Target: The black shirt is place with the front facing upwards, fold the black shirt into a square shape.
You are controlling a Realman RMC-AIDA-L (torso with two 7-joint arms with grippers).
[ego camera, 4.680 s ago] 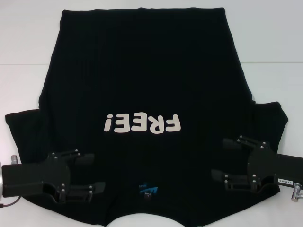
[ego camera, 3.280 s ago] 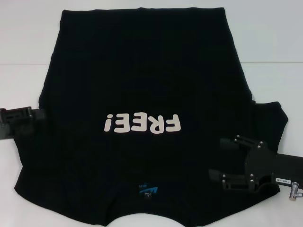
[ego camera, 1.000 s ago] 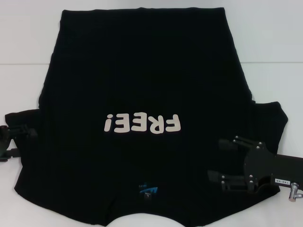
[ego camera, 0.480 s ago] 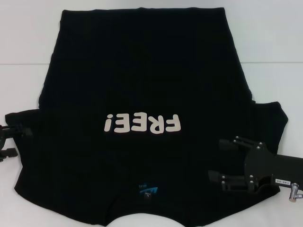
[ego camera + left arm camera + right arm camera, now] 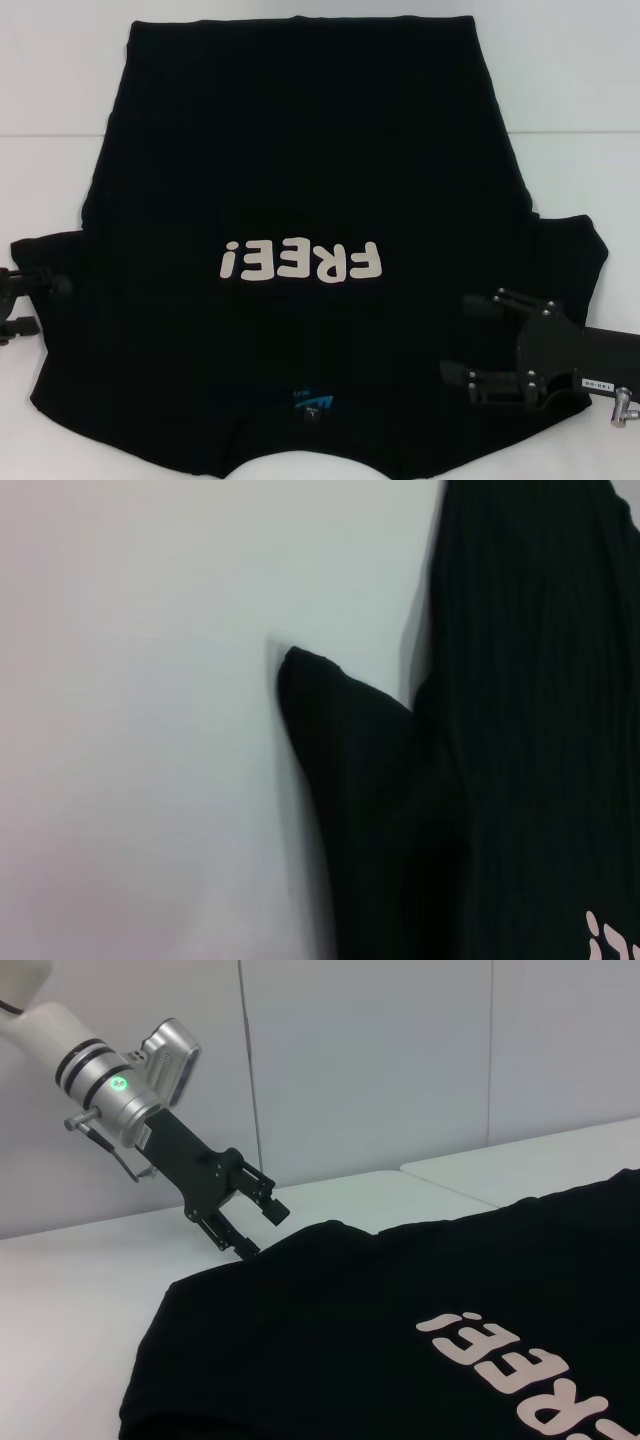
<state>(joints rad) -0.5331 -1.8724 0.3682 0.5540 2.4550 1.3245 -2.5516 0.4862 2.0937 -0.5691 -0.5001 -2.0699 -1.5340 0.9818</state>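
Note:
The black shirt [image 5: 300,150] lies flat on the white table, front up, with its cream "FREE!" lettering [image 5: 300,262] upside down to me and its blue neck label [image 5: 312,402] near my side. My left gripper [image 5: 35,303] is at the outer edge of the left sleeve [image 5: 55,255]. In the right wrist view the left gripper [image 5: 255,1227] stands open just at the sleeve's edge. The left wrist view looks down on that sleeve [image 5: 350,770]. My right gripper [image 5: 460,335] hovers open over the shirt below the right sleeve [image 5: 575,250].
The white table [image 5: 50,100] shows on both sides of the shirt and beyond its hem. A seam [image 5: 580,132] between table panels runs across the back. White wall panels [image 5: 380,1060] stand behind the left arm.
The left gripper has moved from over the shirt's near-left part out to the left sleeve's edge and holds nearly still over the last second. The right gripper has hardly shifted.

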